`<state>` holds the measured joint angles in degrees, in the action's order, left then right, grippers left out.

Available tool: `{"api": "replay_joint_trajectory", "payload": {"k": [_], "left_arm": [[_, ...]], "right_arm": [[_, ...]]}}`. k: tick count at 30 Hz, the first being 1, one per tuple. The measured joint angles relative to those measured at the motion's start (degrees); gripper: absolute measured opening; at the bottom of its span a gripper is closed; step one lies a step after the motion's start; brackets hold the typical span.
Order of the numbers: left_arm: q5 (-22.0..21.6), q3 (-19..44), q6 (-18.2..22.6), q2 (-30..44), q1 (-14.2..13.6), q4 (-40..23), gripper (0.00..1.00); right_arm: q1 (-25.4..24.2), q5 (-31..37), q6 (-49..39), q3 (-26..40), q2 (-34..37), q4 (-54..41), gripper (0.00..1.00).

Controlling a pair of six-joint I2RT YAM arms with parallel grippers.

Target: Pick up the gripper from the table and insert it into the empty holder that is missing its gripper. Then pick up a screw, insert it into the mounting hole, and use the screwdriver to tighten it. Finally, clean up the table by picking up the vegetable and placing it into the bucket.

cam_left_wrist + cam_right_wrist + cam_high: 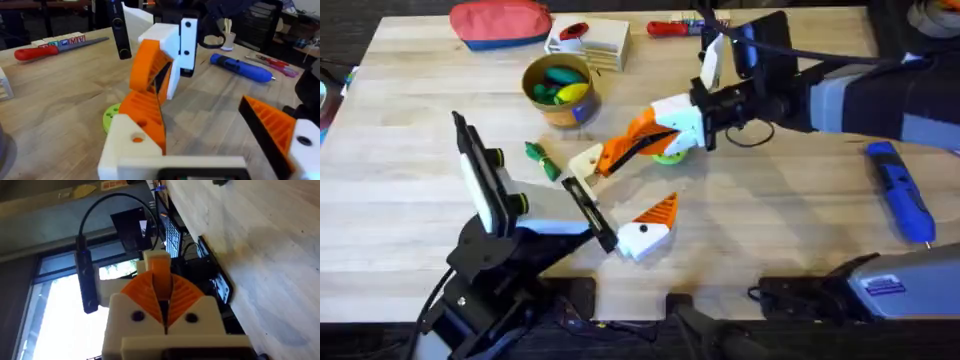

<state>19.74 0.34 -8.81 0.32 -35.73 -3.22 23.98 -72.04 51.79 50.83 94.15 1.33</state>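
Note:
My right gripper point(632, 146) is shut on nothing, and its orange ribbed pads point(182, 296) press together. The pads sit against the white holder point(586, 164) on my left arm's jaw. In the left wrist view the orange pads show by the holder point(127, 145). My left gripper point(620, 195) is open, and its other finger point(650, 228) carries an orange pad. The green vegetable point(542, 160) lies left of the holder. The gold bucket point(560, 92) stands behind it. The blue screwdriver point(900, 192) lies at the far right. No screw is visible.
A lime-green disc point(668, 155) lies under my right gripper. A red-handled screwdriver point(670, 28), a white box point(590, 42) and a red pouch point(500, 22) line the far edge. The bucket holds green and yellow toys.

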Motion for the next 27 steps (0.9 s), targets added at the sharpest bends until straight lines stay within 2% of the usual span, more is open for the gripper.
{"api": "replay_joint_trajectory", "payload": {"k": [2,3,12,17,24,25,27], "left_arm": [[-0.41,0.0,-0.59,0.0,-0.02,-0.02,0.952],[-1.73,0.0,-1.38,0.0,0.03,-0.16,0.952],[-8.01,0.0,-2.63,0.0,1.05,-0.66,0.952],[-9.13,0.0,-3.19,0.0,1.07,-0.76,0.952],[-9.13,0.0,-3.22,0.0,1.07,-0.76,0.952],[-9.03,0.0,-3.19,0.0,1.05,-0.74,0.952],[-8.68,0.0,-2.94,0.0,1.05,-0.68,0.952]], "right_arm": [[1.84,1.74,1.05,0.0,0.0,0.7,0.004],[5.32,4.64,3.07,0.0,0.0,2.56,0.004],[9.7,14.88,8.15,0.02,-0.07,10.29,0.004],[10.56,17.26,8.61,0.04,-0.46,10.48,0.004],[10.47,16.86,5.33,0.02,-0.55,10.33,0.004],[10.3,16.42,4.53,0.04,-0.55,10.26,0.024],[9.91,15.11,2.55,0.04,-0.55,10.14,0.162]]}}
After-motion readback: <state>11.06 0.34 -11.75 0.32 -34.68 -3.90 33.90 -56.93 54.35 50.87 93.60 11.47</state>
